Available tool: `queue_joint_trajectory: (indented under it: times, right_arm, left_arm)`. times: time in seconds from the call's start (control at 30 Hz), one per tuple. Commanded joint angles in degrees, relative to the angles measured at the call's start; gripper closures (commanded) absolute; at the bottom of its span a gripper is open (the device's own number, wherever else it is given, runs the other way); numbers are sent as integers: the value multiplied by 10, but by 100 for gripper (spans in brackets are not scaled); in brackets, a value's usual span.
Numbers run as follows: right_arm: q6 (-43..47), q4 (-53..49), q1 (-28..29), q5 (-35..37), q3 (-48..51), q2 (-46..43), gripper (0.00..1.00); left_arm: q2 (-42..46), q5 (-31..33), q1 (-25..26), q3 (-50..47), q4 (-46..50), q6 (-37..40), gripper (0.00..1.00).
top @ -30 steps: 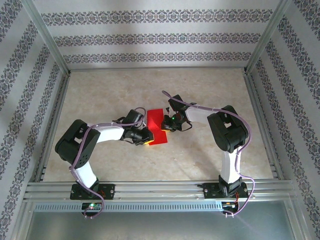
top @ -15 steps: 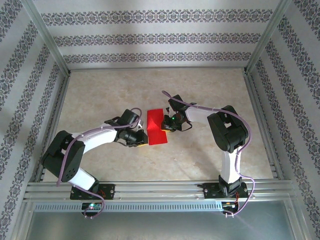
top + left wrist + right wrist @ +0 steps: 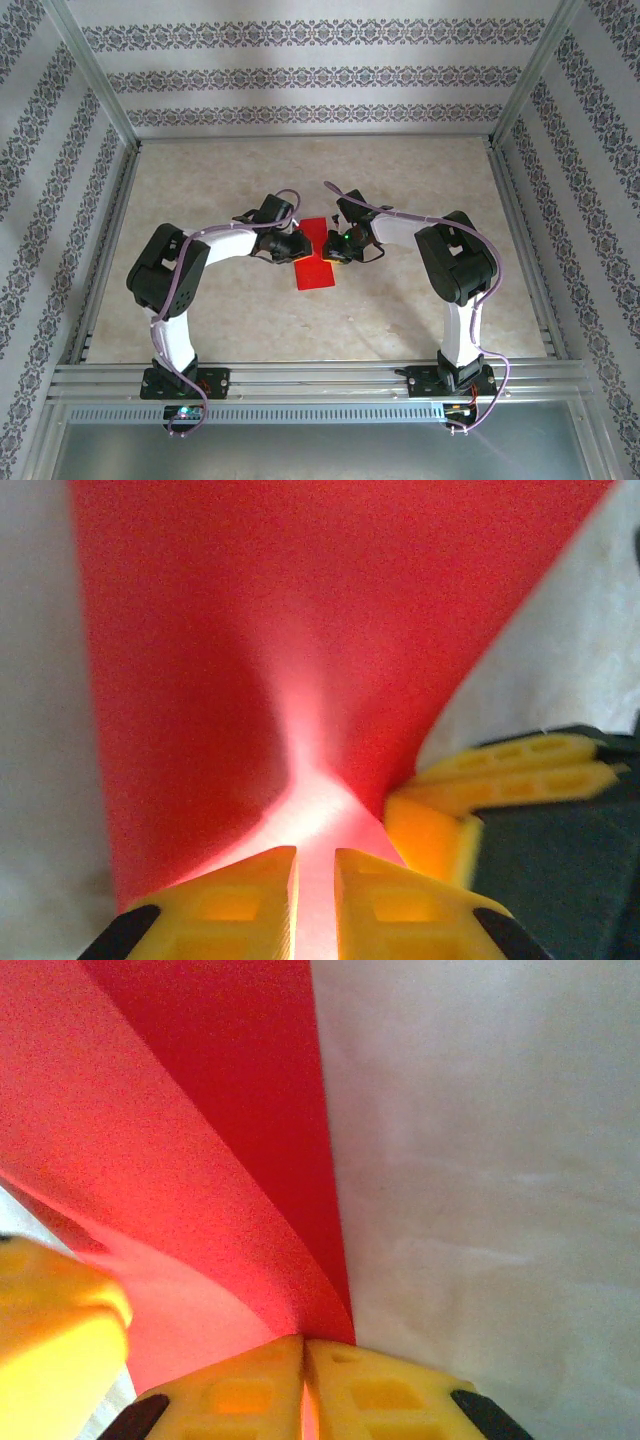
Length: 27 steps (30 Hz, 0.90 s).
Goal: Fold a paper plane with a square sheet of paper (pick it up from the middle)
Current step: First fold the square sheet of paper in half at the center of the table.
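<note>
Top view: one beige marbled tabletop (image 3: 420, 180), enclosed by floral-striped wall panels (image 3: 320, 75). One thin, bright red square sheet of paper (image 3: 314, 270) lies mid-table between two grippers.

Left wrist: left gripper (image 3: 315, 885), yellow plastic jaws almost together, over the buckled sheet.

Right wrist: right gripper (image 3: 303, 1365), jaws pressed together on the curled edge.

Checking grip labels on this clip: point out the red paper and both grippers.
red paper (image 3: 316, 272), overhead view, on its near half.
left gripper (image 3: 316, 858), left wrist view, between its yellow fingertips.
right gripper (image 3: 304, 1345), right wrist view, between its yellow fingertips.
</note>
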<state>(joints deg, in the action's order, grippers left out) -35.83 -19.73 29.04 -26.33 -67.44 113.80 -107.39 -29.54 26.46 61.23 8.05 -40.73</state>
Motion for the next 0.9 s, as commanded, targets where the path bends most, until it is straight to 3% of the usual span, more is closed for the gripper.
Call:
queue_joint_trajectory:
  times: [0.0, 0.6, 0.87]
  right_arm:
    - [-1, -104, -1, 141, 54, 73, 85]
    - [8, -115, -4, 159, 63, 74, 85]
    - [7, -121, -4, 158, 58, 80, 85]
  left_arm:
    - [-18, -4, -21, -1, -31, -5, 83]
    - [-11, 12, -106, 8, 25, 41, 83]
    - [41, -31, -65, -10, -90, 15, 83]
